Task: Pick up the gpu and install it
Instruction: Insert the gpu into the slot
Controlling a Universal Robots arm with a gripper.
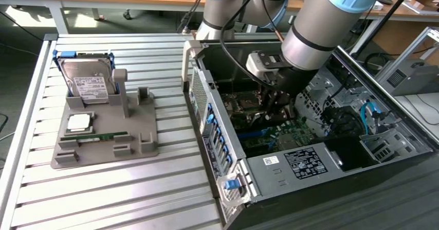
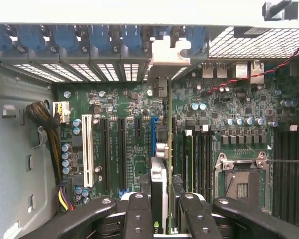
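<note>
The end effector (image 2: 167, 221) is down inside the open computer case (image 1: 205, 106), its two dark fingers (image 2: 139, 214) closed on the gpu (image 2: 160, 174). The card stands on edge over the motherboard (image 2: 119, 104), between the expansion slots and the memory slots. Its silvery bracket (image 2: 165, 50) is at the case's rear wall. On the exterior view's left, a hard drive (image 1: 89, 83) stands in a grey holder (image 1: 103, 158) on the desk (image 1: 137, 199).

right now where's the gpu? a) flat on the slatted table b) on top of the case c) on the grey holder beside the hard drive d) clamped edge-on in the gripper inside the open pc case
d: the gpu stands edge-on in the gripper, between its black fingers, with the motherboard behind it.
</note>
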